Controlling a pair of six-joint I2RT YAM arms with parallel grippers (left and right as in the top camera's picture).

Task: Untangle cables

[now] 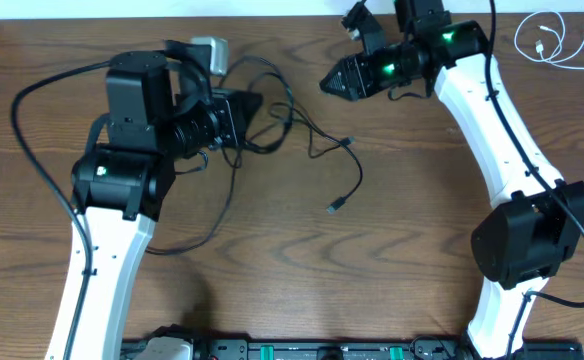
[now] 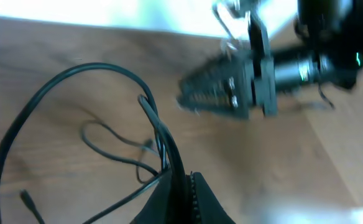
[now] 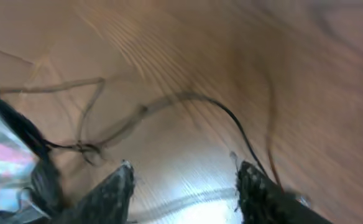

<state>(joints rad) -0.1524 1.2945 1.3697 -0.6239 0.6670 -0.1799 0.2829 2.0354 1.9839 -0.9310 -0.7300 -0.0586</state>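
Several thin black cables (image 1: 307,130) lie tangled on the wooden table between the arms, one plug end (image 1: 334,208) trailing toward the front. My left gripper (image 1: 255,103) is shut on a bundle of black cables (image 2: 163,140), which loop out rightward from its tips (image 2: 183,179). My right gripper (image 1: 324,84) hovers just right of the tangle; in the right wrist view it is open (image 3: 184,169) with nothing between its fingers, blurred black cables (image 3: 169,102) lying beyond. A thin white cable (image 1: 547,42) is coiled at the far right corner.
A thick black arm lead (image 1: 27,110) arcs out at the left. A dark rail (image 1: 302,350) runs along the table's front edge. The right arm's base (image 1: 522,240) stands at the right side.
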